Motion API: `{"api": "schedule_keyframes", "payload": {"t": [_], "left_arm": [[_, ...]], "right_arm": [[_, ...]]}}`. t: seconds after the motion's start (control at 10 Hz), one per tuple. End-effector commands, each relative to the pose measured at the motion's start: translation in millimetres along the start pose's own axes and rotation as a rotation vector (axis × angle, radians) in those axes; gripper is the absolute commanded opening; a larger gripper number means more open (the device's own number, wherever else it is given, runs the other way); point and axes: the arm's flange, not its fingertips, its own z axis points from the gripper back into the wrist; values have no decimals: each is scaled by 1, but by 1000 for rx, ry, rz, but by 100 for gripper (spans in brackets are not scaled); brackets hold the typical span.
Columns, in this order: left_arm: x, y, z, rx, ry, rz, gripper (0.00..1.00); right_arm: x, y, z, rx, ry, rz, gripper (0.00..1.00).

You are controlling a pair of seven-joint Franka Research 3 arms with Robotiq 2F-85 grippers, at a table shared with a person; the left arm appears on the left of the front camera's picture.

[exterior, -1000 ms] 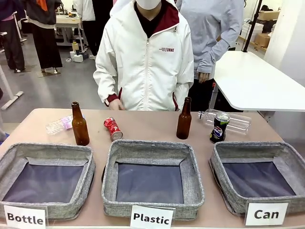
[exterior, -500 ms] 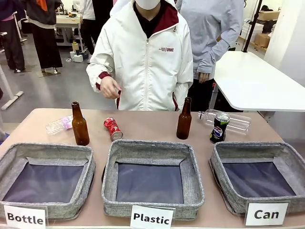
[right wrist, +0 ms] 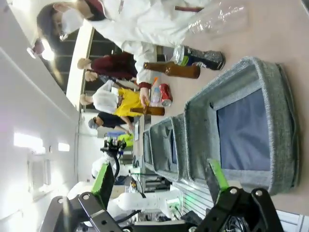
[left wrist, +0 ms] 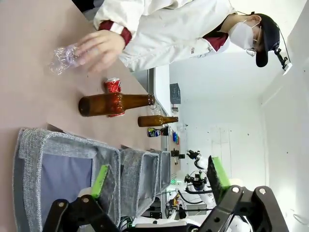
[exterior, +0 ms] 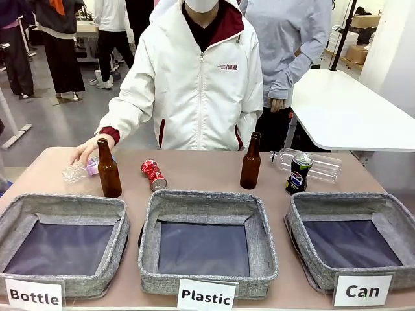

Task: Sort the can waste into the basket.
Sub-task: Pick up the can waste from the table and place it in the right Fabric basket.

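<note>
Woven grey basket point(exterior: 343, 202) (square); crushed red can point(exterior: 154, 175); blue can point(exterior: 298, 173) perhaps dented; left tool point(left wrist: 159, 173), right tool point(right wrist: 158, 176) released.

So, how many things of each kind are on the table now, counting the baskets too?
Brown glass bottles: 2
Clear plastic bottles: 2
Drink cans: 2, one red, one dark blue
Grey baskets: 3
Total: 9
</note>
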Motion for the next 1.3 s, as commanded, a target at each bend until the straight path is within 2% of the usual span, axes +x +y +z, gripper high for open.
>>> {"api": "schedule_keyframes", "payload": {"t": [0.0,0.1,0.2,0.4,0.5,0.6,0.9,1.0,1.1,1.2], "left_arm": [[1,1,1,-6,5,-20,100],[1,1,1,-6,5,-20,100],[1,1,1,-6,5,-20,100],[1,1,1,-6,5,-20,100],[1,1,1,-6,5,-20,100],[1,1,1,-6,5,-20,100],[1,1,1,-6,5,-20,100],[1,1,1,-6,5,-20,100],[1,1,1,-6,5,-20,100],[1,1,1,-6,5,-20,100]], "right_arm": [[9,18,-24,-35,248,139,100],[21,32,-47,-87,371,284,100],[31,41,-70,-147,427,418,100],[46,55,-119,-235,495,795,100],[47,62,-144,-225,556,962,100],[46,68,-161,-245,589,1107,100],[42,74,-210,-206,556,1515,100],[39,69,-220,-223,559,1562,100],[38,67,-225,-279,584,1536,100],[48,87,-211,-271,658,1453,100]]}}
